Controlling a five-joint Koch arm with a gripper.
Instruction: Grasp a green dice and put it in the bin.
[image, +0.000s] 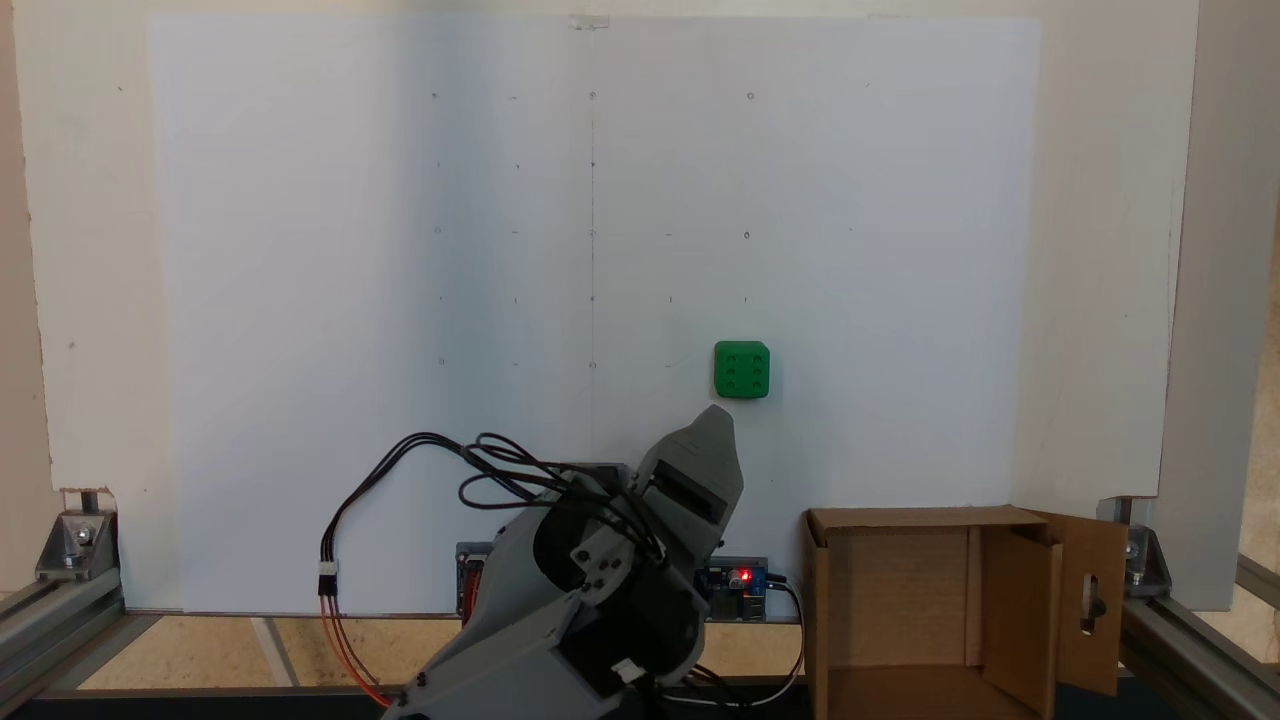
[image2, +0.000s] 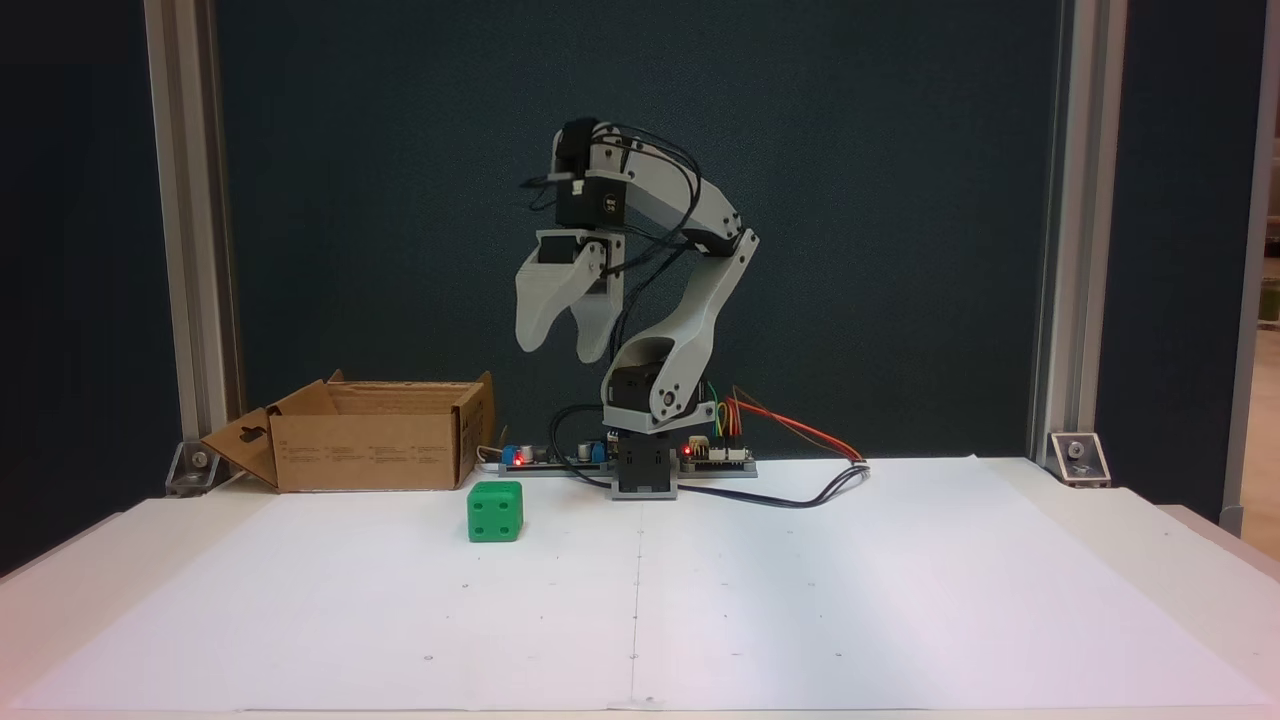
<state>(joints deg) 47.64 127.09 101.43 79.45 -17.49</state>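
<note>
Items listed left to right as the front-facing fixed view shows them.

1. The bin (image2: 375, 450): brown cardboard box, open at the top, at the back edge of the paper sheet (image2: 900, 580). One side flap splays outward with a keyhole cutout. In the view from above, the bin (image: 1010, 600) sits at lower right, and no contents can be made out. The open top presumably serves for dropping from above; the raised flaps and walls would be the only obstruction to a low approach.

2. The green dice (image2: 494, 512): rests flat on the sheet, just in front of the bin's near corner, apart from it. A four-pip face is turned toward the front camera. From above the green dice (image: 742, 369) lies beyond the gripper's tip, free on all sides. Nothing lies between it and the arm.

3. The gripper (image2: 562, 352): held high above the table, pointing down, its two pale jaws slightly parted at the tips and holding nothing. From above the gripper (image: 712, 420) aims toward the dice. Judged a ready or approach posture; the grasp is not yet made.

4. The arm base (image2: 645, 470): fixed at the back centre, flanked by lit circuit boards (image2: 715, 455) and loose cables (image2: 800, 495) trailing to the right, well clear of the dice and bin.
</note>
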